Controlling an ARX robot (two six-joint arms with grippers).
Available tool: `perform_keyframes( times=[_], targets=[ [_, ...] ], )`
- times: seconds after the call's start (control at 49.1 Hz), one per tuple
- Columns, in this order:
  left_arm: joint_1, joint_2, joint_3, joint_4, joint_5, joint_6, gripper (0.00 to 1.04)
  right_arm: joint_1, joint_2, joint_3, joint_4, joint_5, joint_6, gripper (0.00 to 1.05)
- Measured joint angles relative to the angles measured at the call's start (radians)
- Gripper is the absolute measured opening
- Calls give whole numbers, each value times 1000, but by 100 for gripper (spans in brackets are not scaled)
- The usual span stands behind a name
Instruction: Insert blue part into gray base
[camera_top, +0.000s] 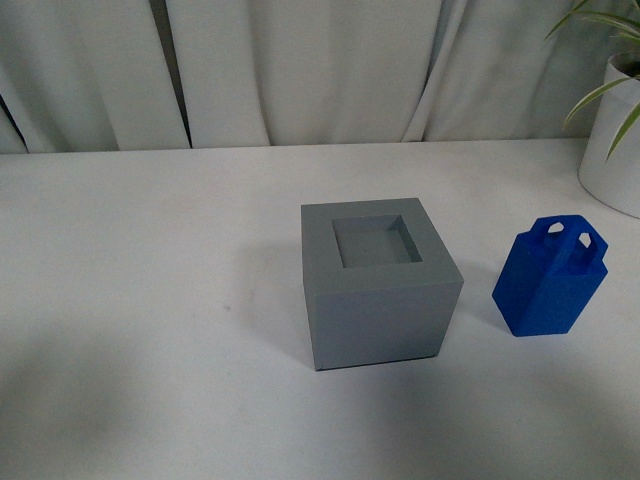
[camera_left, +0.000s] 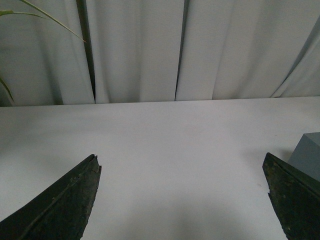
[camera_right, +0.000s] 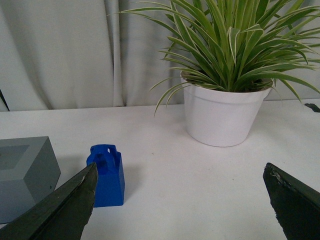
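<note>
1. Front view: nearest the lens, gray base (camera_top: 380, 285), upright on the white table (camera_top: 150, 320), square recess facing up and empty. At 3 o'clock of it, near but not touching, blue part (camera_top: 548, 280), standing upright with two handle loops on top. At 1 o'clock, toward the curtain (camera_top: 330, 70), white pot (camera_top: 618, 150). No arm in sight here.
2. Left wrist view: left gripper (camera_left: 181, 157) spread wide with nothing between the fingers, over bare table. Only a corner of the gray base (camera_left: 307, 155) showing past one finger.
3. Right wrist view: right gripper (camera_right: 180, 167) likewise spread wide and empty. Close by one fingertip, blue part (camera_right: 107, 177), with gray base (camera_right: 25, 172) just beside it and white pot (camera_right: 225, 117) with its plant (camera_right: 235, 45) further back.
4. Handling, as a judgement: appears to be rigid, light plastic, probably neither soft nor fragile, perhaps slightly slick on the flat faces. Best taken across two opposite flat sides below the taper, keeping the lower end free to enter the recess. Avoid pinching the thin loops.
5. Writing: no brand, label or lettering to read on block, base or pot.
</note>
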Motion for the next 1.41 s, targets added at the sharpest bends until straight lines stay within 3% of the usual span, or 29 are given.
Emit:
perform_keyframes(
  times=[0.326,0.428,0.489,0.631,0.754,0.896,1.039,1.181,1.405],
  targets=[
    [0,0,0,0,0,0,99,0,1,0,-2,1,0,97],
    [0,0,0,0,0,0,99,14,71,42,-106,8,29,97],
    [0,0,0,0,0,0,99,16,145,59,-94,-14,42,97],
    [0,0,0,0,0,0,99,-16,460,189,100,-185,23,97],
    [0,0,0,0,0,0,99,-40,773,369,128,-365,-68,97],
    [0,0,0,0,0,0,99,-33,1073,615,-49,-491,-297,97],
    [0,0,0,0,0,0,99,-14,1285,840,-283,-523,-541,97],
    [0,0,0,0,0,0,99,5,1427,1005,-483,-495,-715,97],
    [0,0,0,0,0,0,99,63,1700,1331,-880,-369,-1091,97]
  ],
)
